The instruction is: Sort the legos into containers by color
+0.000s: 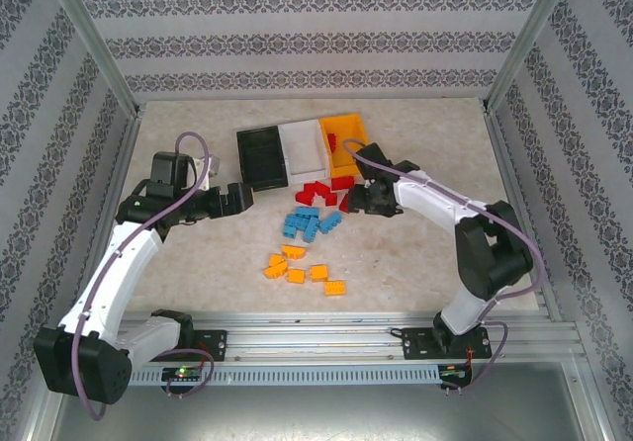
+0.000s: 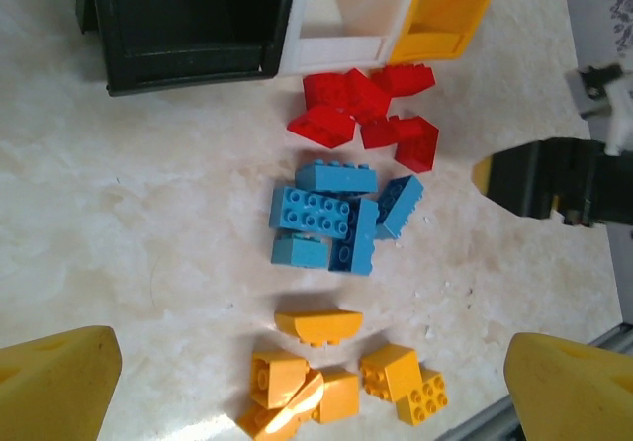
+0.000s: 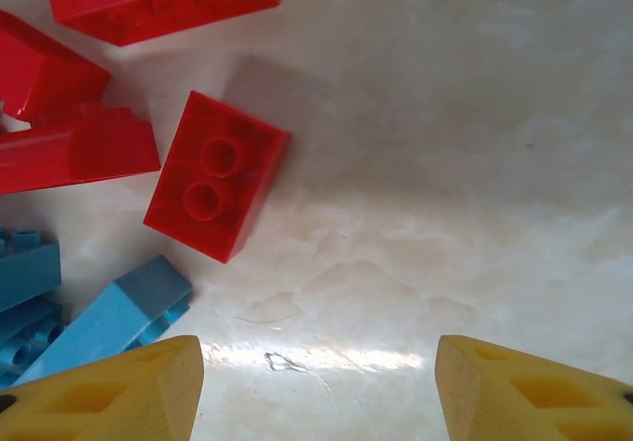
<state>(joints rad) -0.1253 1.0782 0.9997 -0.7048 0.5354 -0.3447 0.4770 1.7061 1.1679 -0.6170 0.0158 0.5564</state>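
Three loose piles of legos sit on the table just near of the black bin, white bin and orange-yellow bin: red legos farthest, blue legos in the middle, orange legos nearest. Left end effector is spread wide and right end effector is part open, both holding nothing.

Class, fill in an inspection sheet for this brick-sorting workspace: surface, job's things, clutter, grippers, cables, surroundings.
Surface: pale marbled table, glossy.
Job's things: black bin, white bin and orange-yellow bin in a row at the far side; red bricks, blue bricks and orange-yellow bricks lie in separate clusters in front of them.
Clutter: nothing seen.
Grippers: left gripper open, left of the bricks; right gripper part open, low beside the red bricks.
Cables: purple cables along both arms.
Surroundings: patterned walls, aluminium frame, mounting rail.
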